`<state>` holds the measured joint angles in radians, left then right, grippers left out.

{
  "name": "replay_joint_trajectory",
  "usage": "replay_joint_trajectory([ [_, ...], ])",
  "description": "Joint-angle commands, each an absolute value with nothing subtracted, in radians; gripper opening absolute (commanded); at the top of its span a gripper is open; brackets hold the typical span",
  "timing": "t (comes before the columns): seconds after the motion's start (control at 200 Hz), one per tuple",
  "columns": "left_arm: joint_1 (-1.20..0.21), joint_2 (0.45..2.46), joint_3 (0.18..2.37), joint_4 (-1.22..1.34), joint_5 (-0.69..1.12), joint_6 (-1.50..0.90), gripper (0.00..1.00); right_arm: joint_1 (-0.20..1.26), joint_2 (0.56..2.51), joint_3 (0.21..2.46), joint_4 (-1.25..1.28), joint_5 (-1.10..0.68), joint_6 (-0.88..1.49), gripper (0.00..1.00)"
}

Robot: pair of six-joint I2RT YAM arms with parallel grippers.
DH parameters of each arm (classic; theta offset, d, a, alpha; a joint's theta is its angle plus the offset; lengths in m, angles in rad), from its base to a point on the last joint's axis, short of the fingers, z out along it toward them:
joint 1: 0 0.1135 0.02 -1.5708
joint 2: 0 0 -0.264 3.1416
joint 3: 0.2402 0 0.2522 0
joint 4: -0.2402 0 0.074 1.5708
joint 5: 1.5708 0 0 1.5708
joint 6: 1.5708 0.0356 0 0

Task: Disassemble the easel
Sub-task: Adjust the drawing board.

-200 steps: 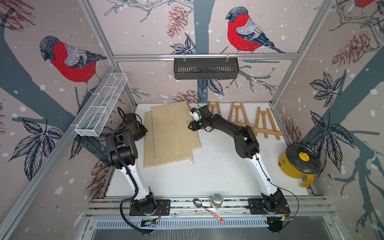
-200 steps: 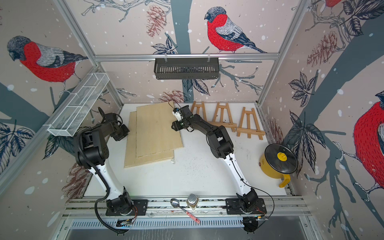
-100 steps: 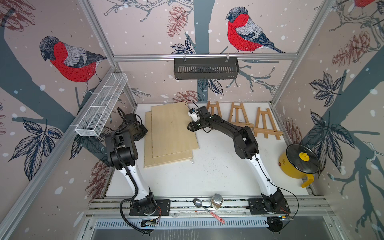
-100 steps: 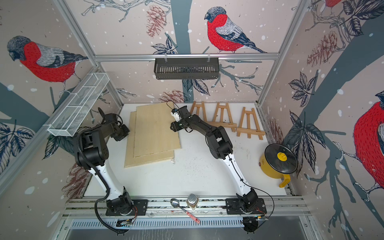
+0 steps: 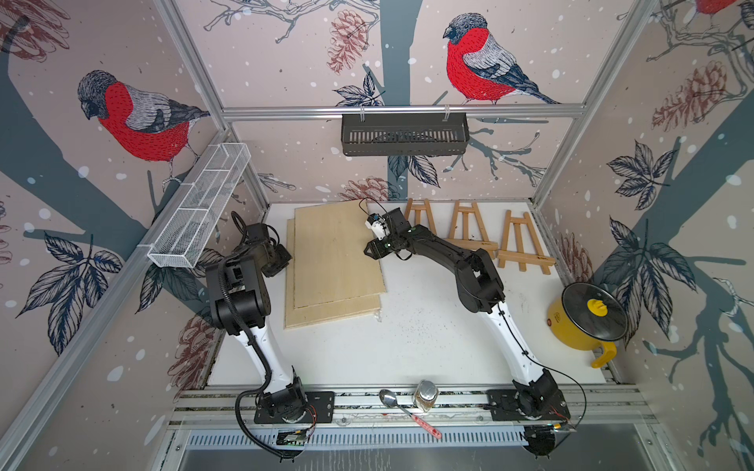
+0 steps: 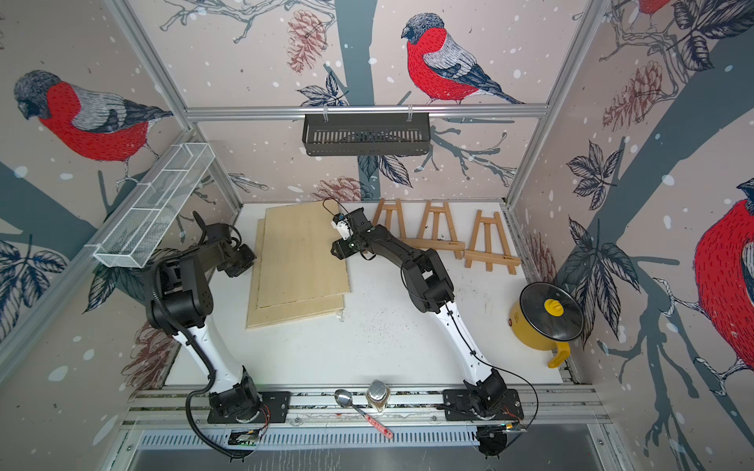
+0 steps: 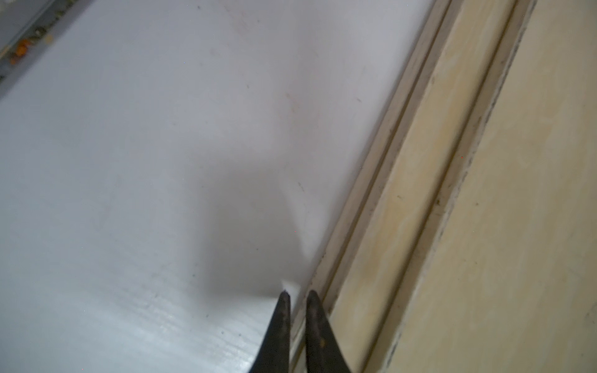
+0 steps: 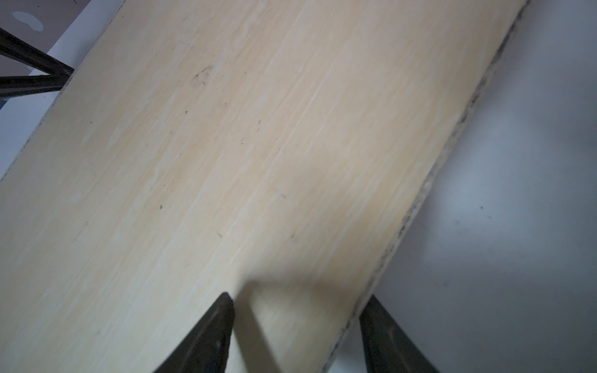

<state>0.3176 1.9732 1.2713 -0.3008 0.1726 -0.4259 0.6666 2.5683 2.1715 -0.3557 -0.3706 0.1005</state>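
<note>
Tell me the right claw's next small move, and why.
Probably nudge the right claw sideways toward the left claw, sliding the top board square over the lower board. Its jaws stand open astride the top board's edge, one finger over wood, one over the table, and that board lies skewed, overhanging the lower one.

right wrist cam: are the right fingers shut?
No. The right gripper stands open: one of its fingers shows over the top board, the other over the white table past the board's edge.
</note>
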Motion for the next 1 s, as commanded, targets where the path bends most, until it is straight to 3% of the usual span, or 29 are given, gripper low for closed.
replay_joint_trajectory([
  [0.0,0.308,1.966,1.263,-0.334,0.278,-0.422,0.14,0.68,2.583,2.188,-0.36,-0.388,0.079,0.63],
  [0.59,0.332,1.903,1.228,-0.331,0.263,-0.427,0.14,0.655,2.561,2.155,-0.304,-0.353,0.154,0.68],
  [0.996,0.351,1.88,1.17,-0.27,0.323,-0.44,0.14,0.663,2.534,2.112,-0.268,-0.401,0.176,0.66],
])
